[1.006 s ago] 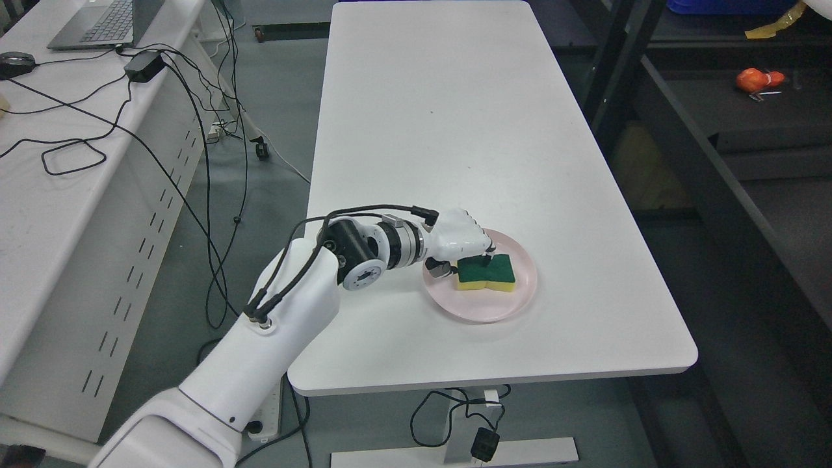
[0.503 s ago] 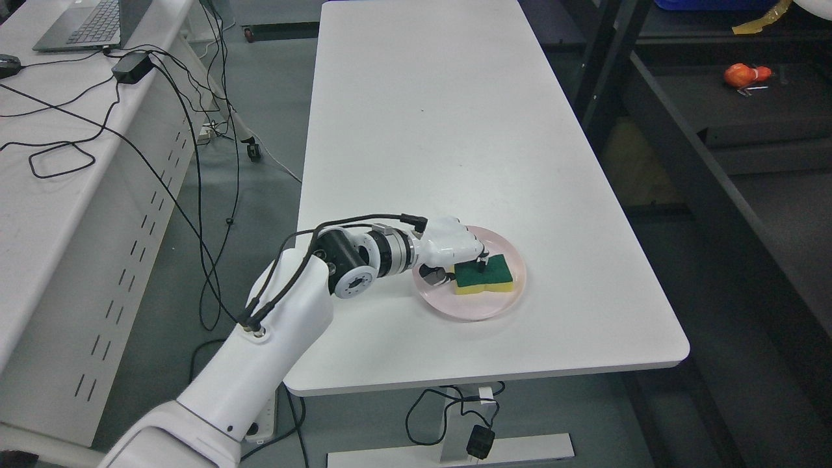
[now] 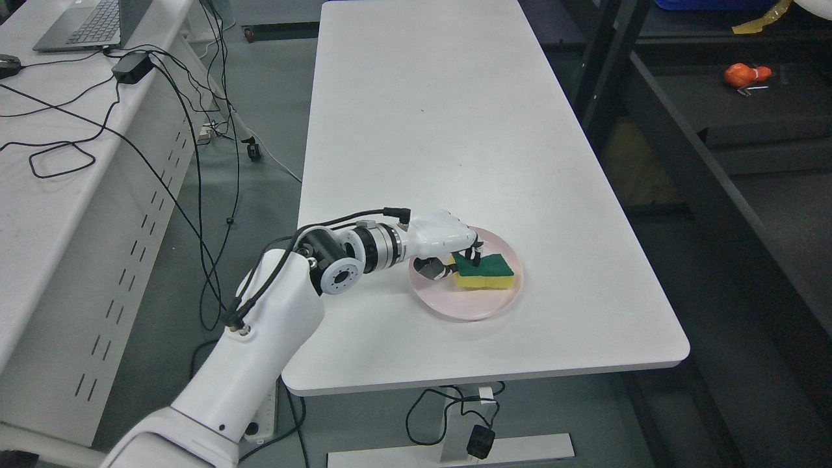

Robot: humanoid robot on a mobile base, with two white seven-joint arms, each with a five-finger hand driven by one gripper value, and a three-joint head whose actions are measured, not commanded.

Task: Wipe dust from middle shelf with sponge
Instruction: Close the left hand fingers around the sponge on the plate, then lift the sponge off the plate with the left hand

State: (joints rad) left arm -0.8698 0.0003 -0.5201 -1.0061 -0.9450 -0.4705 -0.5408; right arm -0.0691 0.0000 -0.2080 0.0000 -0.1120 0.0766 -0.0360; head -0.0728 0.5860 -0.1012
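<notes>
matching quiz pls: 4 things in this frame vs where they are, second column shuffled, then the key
1. sponge
2. pink plate
3. laptop
4. orange object

A. on the dark shelf at right
B. on the white table, near its front edge
C. on the desk at far left
D. on the plate, under the left hand

Pairs: 1-D, 2-B, 3-C, 4-A

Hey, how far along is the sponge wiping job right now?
Early stage. Done: the left hand has reached the sponge on the pink plate. In hand: fingers closing on the sponge's left end. Left: lifting it, carrying it to the dark shelf at right, and wiping.
</notes>
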